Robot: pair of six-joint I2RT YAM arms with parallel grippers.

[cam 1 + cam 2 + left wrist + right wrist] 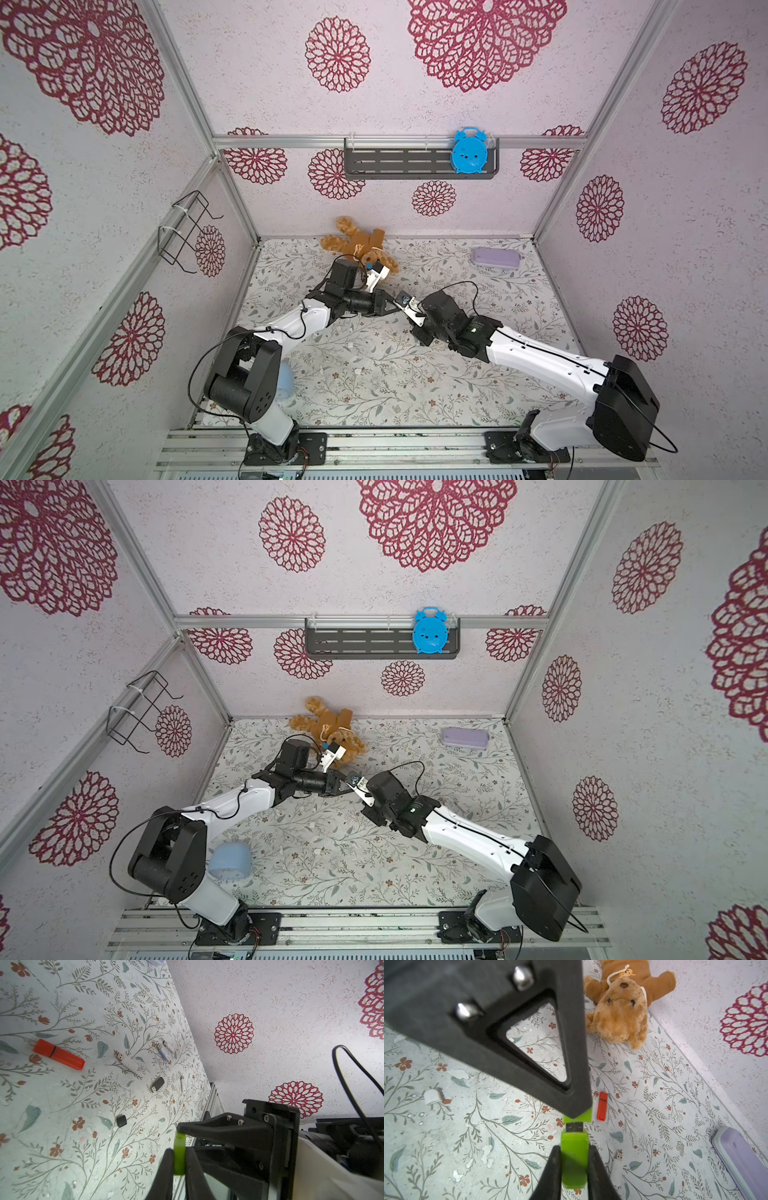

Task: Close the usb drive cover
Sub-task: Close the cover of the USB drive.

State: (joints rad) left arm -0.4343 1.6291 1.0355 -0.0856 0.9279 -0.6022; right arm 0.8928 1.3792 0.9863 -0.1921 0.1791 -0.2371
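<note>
teddy bear [357,245] sprawled face up at the far edge of the table [374,374], about midway along. lilac case [496,257] lies flat by the far right corner. pale blue rounded thing [230,860] near the front left corner, partly hidden. blue alarm clock [469,151] stands at the right end of the dark wall shelf [395,164], and a wire rack [187,232] hangs on the left wall.

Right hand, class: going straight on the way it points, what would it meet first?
Probably the green cap held in the left hand: it sits just ahead of the bare plug of the green drive that the right hand grips.
</note>
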